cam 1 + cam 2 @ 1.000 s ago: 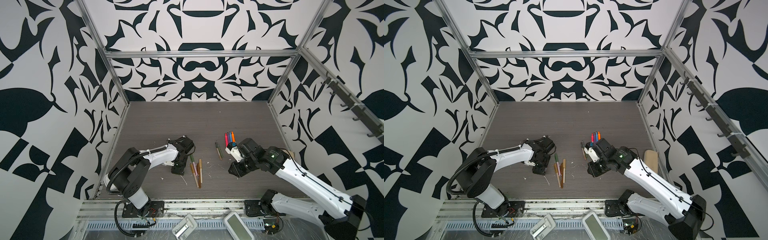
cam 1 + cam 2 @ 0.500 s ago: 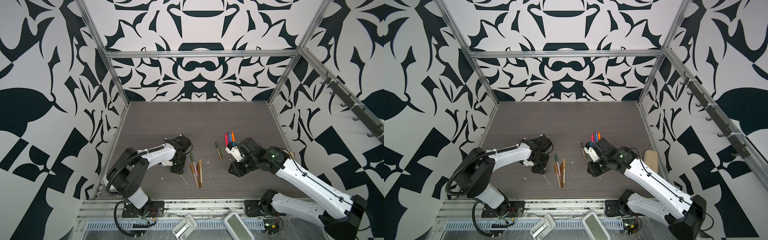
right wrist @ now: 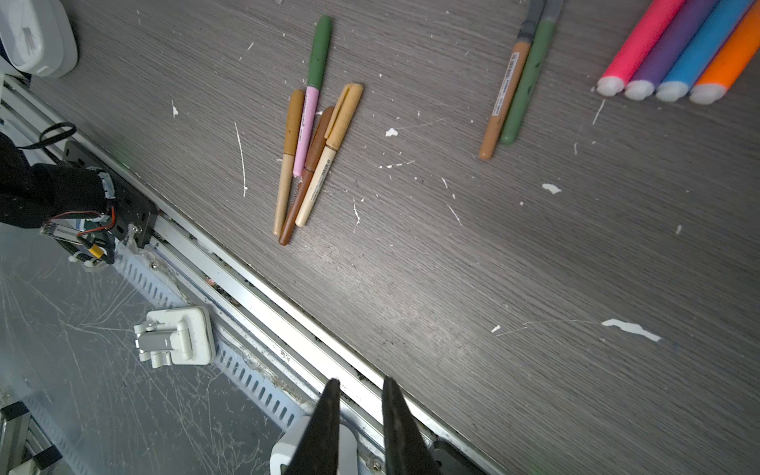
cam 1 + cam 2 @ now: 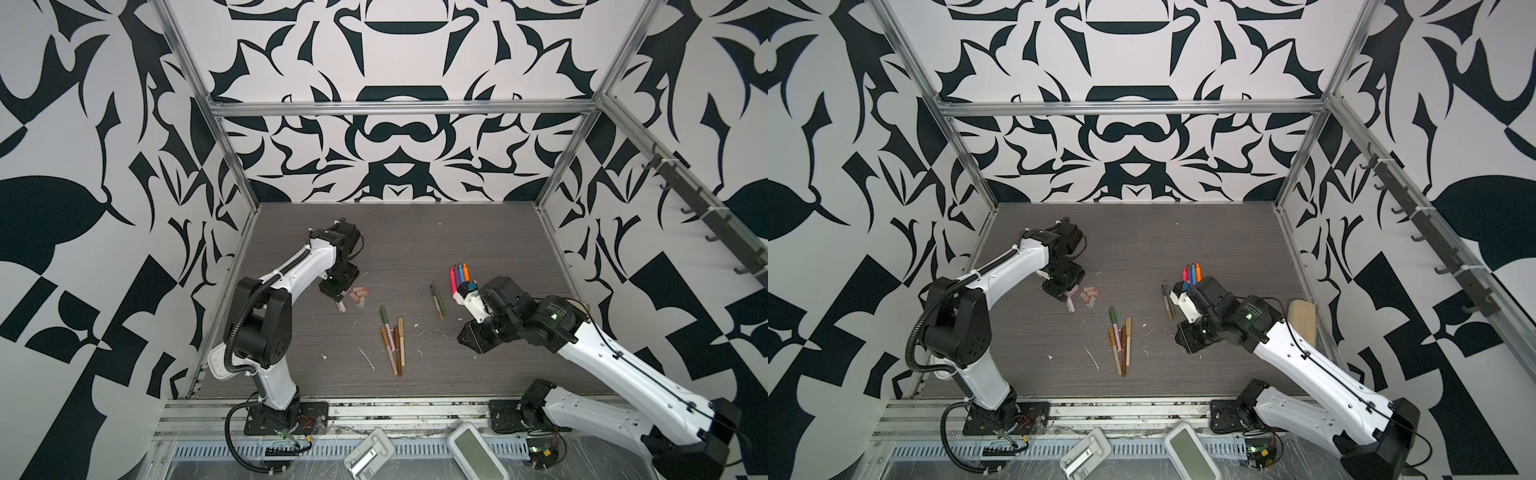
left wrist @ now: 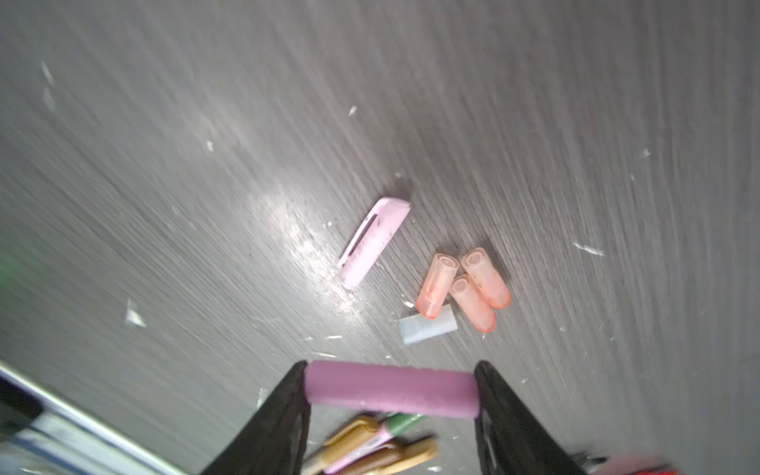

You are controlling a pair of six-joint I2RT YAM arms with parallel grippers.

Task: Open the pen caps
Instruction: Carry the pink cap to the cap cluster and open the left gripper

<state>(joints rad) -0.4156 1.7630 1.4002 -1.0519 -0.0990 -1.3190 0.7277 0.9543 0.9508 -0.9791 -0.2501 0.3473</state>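
Within the left hand (image 5: 390, 368), a mauve pen cap (image 5: 390, 392), peach caps (image 5: 464, 288) nearby.

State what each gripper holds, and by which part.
Left gripper: a mauve pen cap, pinched by its two ends between the fingers. Right gripper: nothing.

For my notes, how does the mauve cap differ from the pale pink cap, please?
The mauve cap is clamped end to end in the left end effector; the pale pink cap lies loose on the table. The mauve cap is darker; the pale pink cap shows a clip slot. Both are off pens.
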